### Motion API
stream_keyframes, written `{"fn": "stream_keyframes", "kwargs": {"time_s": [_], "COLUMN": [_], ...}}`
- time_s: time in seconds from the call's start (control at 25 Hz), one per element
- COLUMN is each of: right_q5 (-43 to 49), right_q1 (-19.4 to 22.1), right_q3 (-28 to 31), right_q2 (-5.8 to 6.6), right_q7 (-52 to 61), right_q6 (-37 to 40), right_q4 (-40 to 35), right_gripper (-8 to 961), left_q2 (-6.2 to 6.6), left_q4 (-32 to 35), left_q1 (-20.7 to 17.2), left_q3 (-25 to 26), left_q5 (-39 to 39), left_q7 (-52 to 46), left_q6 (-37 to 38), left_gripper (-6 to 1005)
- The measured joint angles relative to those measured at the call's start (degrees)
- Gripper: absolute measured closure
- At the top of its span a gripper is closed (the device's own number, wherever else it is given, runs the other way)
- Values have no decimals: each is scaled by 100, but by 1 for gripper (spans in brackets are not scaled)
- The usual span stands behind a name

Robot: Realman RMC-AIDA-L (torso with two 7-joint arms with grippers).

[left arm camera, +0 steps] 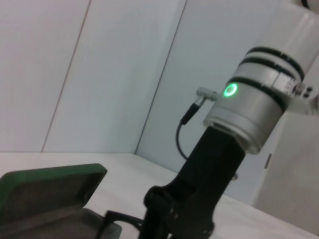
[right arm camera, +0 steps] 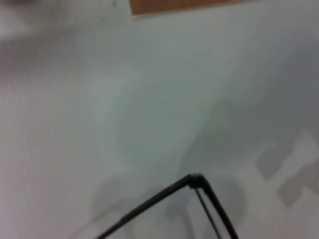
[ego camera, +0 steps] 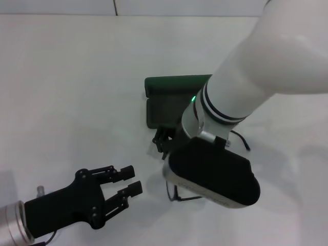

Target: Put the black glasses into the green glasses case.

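Two arms in view, only the right at work. Task status: incomplete. Green glasses case lies open on the white table, centre-far, lid raised on the far side, tray w/ dark grey lining facing up and, as far as visible, unfilled. Black glasses are not in the case yet; a bit of thin frame shows just below the right arm's housing, near side of the case, and the right wrist view shows a slim temple and hinge corner above the table. Right gripper sits at the case's near edge, mostly hidden under its own forearm; finger state: nearly closed, most likely gripping the frame. Left gripper rests near-left, well apart from the case, fingers spread, holding nothing. Remaining, by judgement: carry frame over tray, lower, release. Materials: case is a rigid shell w/ rounded corners, matte green; glasses are fine wire, light, prone to snag.
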State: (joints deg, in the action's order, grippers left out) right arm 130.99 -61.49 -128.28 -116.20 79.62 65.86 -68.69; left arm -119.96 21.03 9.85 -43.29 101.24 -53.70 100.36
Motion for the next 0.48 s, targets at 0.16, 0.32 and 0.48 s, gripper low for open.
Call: {"fn": "stream_keyframes", "kwargs": {"time_s": [0.16,0.32,0.48], "right_q5": [22,-6,-142], "right_q1": [19,99,188], "right_q3": [295,808,1534], "right_q2": [0,1,1], "right_q7": [523,829,1035], "right_q6": [448,865,1281], "right_q4": [-212,-378,-472], "right_gripper": [828,835,837], "left_q2": [-1,0,7], "left_q4": [-36,-39,-44], "left_q1": [-9,-10,-2], "left_q3": [-8,16,21], "left_q5": [-19,-132,-448], "left_q7": [16,35,168], "left_q6": [24,183,341], "left_gripper": [634,634,634]}}
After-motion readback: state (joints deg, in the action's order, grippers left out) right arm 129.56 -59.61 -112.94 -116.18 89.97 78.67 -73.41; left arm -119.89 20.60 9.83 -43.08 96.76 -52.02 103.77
